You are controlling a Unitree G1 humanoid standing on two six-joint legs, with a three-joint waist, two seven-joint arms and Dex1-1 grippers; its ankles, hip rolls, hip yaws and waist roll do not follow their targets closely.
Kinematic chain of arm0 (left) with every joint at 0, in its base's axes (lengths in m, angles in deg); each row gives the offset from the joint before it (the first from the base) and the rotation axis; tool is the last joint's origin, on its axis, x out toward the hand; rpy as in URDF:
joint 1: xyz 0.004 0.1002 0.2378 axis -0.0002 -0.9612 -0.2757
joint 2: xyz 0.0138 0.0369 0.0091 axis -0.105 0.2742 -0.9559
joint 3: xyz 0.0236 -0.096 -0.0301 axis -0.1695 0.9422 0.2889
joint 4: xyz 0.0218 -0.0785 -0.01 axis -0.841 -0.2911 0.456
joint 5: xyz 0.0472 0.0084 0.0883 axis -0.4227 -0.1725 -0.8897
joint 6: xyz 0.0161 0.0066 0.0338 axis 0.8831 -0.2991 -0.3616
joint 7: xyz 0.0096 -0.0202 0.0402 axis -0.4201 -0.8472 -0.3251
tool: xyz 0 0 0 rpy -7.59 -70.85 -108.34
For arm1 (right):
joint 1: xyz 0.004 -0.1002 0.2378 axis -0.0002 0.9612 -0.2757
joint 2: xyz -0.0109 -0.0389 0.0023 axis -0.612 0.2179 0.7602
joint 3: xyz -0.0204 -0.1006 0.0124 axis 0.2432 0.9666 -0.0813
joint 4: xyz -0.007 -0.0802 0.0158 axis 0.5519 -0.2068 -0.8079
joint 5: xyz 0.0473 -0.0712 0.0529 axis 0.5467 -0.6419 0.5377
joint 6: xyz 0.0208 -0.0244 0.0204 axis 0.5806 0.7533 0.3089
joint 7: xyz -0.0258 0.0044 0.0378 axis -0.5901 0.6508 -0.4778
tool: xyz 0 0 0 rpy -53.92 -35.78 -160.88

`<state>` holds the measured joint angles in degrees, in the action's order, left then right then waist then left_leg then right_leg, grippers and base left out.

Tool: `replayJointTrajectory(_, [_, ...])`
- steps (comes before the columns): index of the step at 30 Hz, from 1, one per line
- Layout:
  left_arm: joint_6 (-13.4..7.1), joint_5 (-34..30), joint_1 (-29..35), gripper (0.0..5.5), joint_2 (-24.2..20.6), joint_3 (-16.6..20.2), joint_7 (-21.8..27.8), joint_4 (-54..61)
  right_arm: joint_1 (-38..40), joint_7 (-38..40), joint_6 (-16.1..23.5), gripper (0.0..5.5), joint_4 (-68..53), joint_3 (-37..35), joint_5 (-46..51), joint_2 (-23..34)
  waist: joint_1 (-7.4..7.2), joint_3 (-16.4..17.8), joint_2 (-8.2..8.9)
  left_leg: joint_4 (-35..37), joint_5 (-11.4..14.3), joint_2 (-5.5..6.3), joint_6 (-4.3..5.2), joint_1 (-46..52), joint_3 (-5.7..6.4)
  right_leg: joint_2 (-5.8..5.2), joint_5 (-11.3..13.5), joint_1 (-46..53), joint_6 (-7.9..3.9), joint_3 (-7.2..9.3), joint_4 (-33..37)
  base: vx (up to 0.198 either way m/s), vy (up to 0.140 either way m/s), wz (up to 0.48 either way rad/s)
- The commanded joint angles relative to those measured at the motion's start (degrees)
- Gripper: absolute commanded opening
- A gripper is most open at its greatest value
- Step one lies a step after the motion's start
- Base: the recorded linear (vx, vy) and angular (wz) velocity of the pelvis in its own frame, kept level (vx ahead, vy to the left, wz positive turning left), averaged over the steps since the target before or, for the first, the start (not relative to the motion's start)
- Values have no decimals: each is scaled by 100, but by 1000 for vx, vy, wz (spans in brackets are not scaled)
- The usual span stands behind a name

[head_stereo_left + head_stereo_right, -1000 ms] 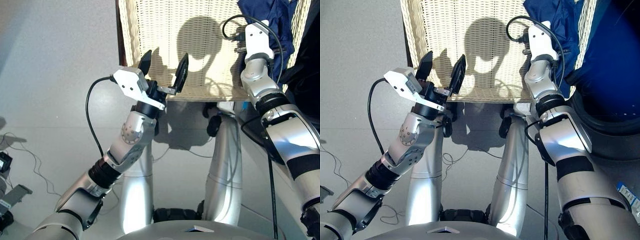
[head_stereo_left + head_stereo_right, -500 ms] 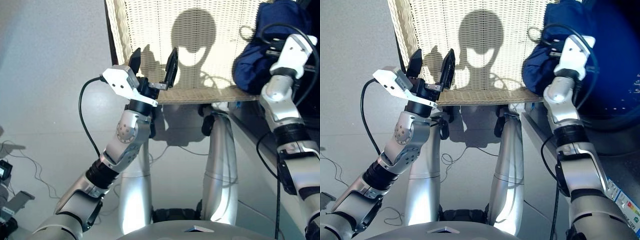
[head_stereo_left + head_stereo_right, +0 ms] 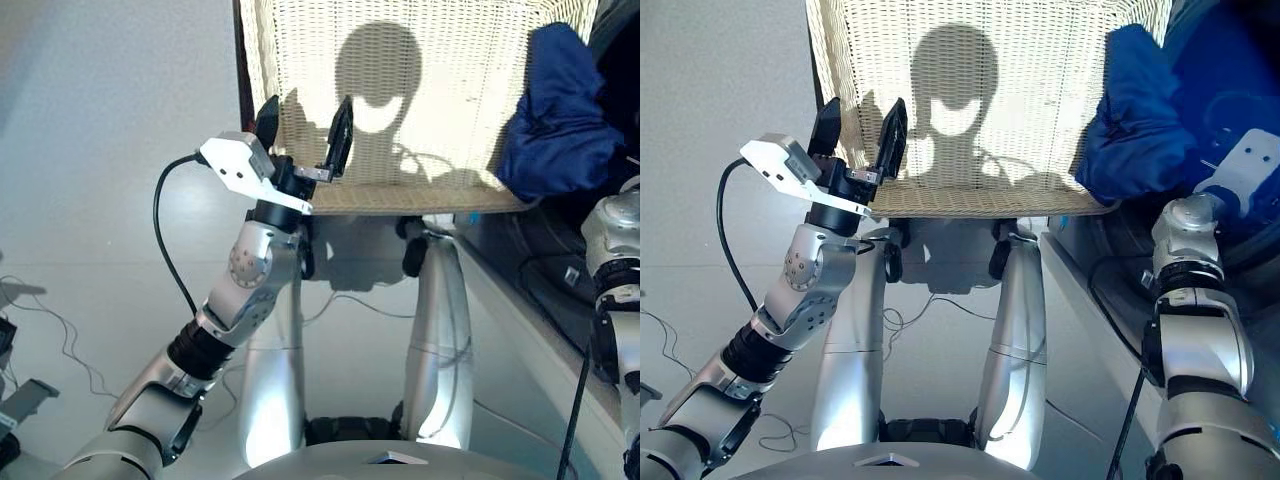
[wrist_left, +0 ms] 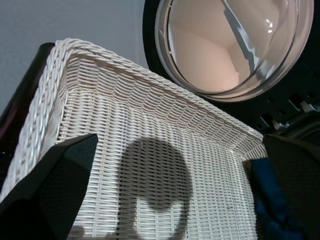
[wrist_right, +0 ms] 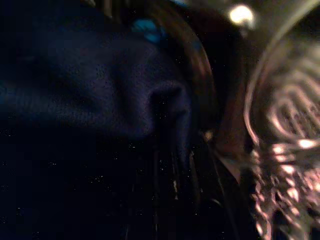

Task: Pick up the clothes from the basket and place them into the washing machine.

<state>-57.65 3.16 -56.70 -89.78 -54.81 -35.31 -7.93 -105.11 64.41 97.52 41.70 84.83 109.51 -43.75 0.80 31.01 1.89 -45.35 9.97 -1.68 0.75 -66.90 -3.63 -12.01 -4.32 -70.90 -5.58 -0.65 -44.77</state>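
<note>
One raised left pincer [image 3: 305,125] gapes over the basket [image 3: 430,60]; right pincer's state unclear.

Basket [image 3: 420,120] floor bare across left and middle, open to reach. Dark blue garment [image 3: 556,115] bunched at its right edge, blocking that corner, against the washing machine [image 3: 560,270]. Left gripper [image 3: 303,125], jaws spread, at near-left rim. Round glass door [image 4: 230,45] just behind the far rim.

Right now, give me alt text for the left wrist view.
A cream wicker basket fills the view, its floor bare. A dark blue garment lies at one corner, and a round glass door stands beyond the rim.
</note>
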Motion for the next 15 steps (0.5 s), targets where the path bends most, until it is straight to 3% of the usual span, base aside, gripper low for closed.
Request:
replayJointTrajectory(1, [-306, -178, -89, 550, -51, -21, 129, 748, 139, -55, -197, 0, 829, 164, 128, 2432, -78, -122, -94, 603, -558, -327, 544, 138, 95, 192, 49, 290, -167, 147, 222, 0, 0, 0])
replayJointTrajectory(8, [-284, -272, -40, 550, -185, -6, 72, 881, -790, 244, -479, 0, 1255, 842, -81, 3339, -80, -122, -117, 565, -563, -313, 551, 147, 94, 164, 44, 271, -162, 110, 158, 0, 0, 0])
replayJointTrajectory(15, [-259, -439, -20, 550, -177, -25, -99, 884, -1106, 838, -514, 0, 865, 1048, -338, 3396, -145, -122, -143, 563, -568, -302, 551, 139, 76, 170, 40, 267, -159, 99, 157, 0, 0, 0])
